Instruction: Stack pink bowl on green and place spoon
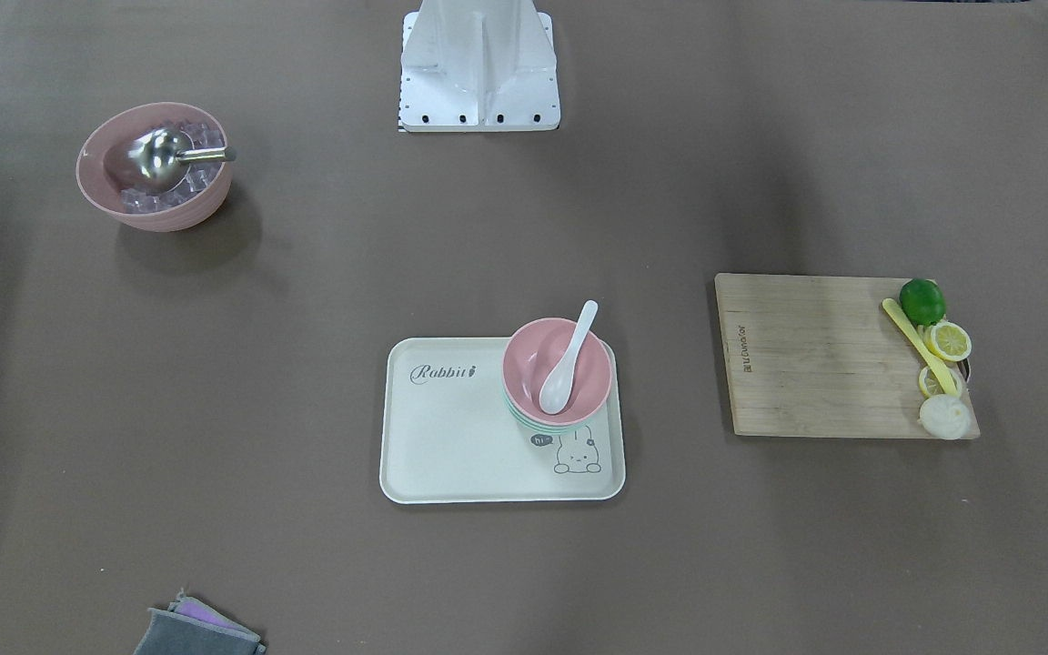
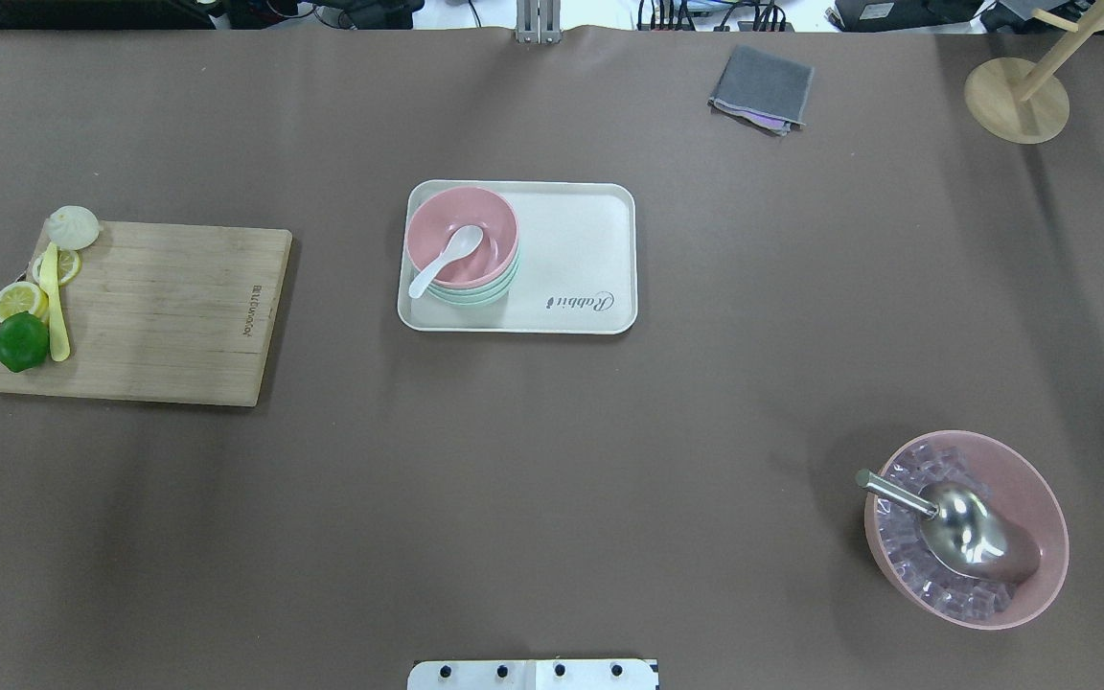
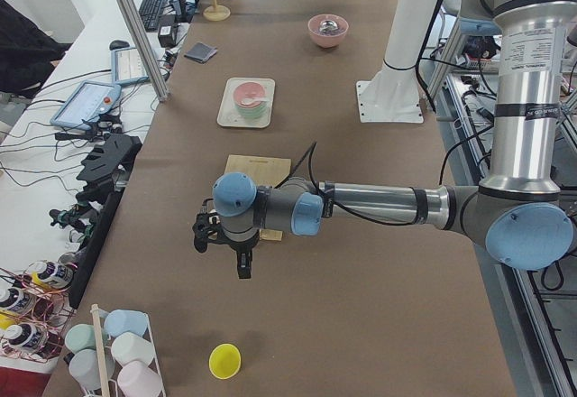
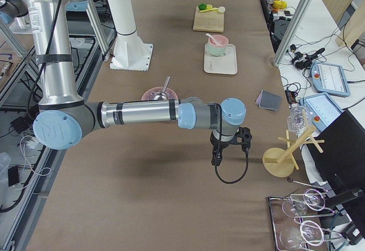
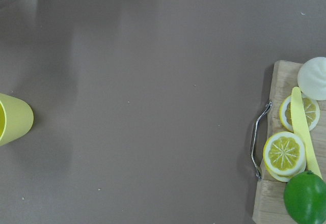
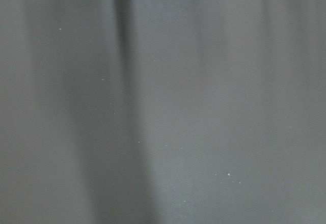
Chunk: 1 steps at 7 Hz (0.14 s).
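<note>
The small pink bowl (image 1: 529,364) sits stacked on the green bowl (image 1: 524,421) on the white Rabbit tray (image 1: 451,437). A white spoon (image 1: 568,359) lies inside the pink bowl with its handle over the rim. The overhead view shows the same stack: pink bowl (image 2: 493,225), green bowl (image 2: 485,295), spoon (image 2: 445,259). My left gripper (image 3: 242,267) hangs over the table's end beyond the cutting board, far from the tray. My right gripper (image 4: 217,158) hangs over the other end. Both show only in the side views, so I cannot tell if they are open or shut.
A large pink bowl (image 2: 1041,498) with ice cubes and a metal scoop (image 2: 954,527) stands on my right. A wooden cutting board (image 2: 159,311) with lime, lemon slices and a yellow knife lies on my left. A grey cloth (image 2: 763,88), a wooden stand (image 2: 1017,96) and a yellow cup (image 5: 12,119) are nearby.
</note>
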Available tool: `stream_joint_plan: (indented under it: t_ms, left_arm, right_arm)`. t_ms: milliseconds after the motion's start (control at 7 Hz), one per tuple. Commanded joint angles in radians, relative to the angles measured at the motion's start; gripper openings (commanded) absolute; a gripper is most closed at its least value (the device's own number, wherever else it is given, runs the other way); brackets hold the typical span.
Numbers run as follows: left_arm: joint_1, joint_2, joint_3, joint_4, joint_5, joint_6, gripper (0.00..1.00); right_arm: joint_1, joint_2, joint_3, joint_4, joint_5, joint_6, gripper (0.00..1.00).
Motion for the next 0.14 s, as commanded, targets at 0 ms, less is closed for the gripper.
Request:
stream_joint_plan:
  t_ms: [0]
  left_arm:
    - [0.000,-0.002,-0.004,0.000,0.001,0.000,0.98]
  right_arm:
    - [0.000,0.000,0.002,0.002,0.014,0.004,1.00]
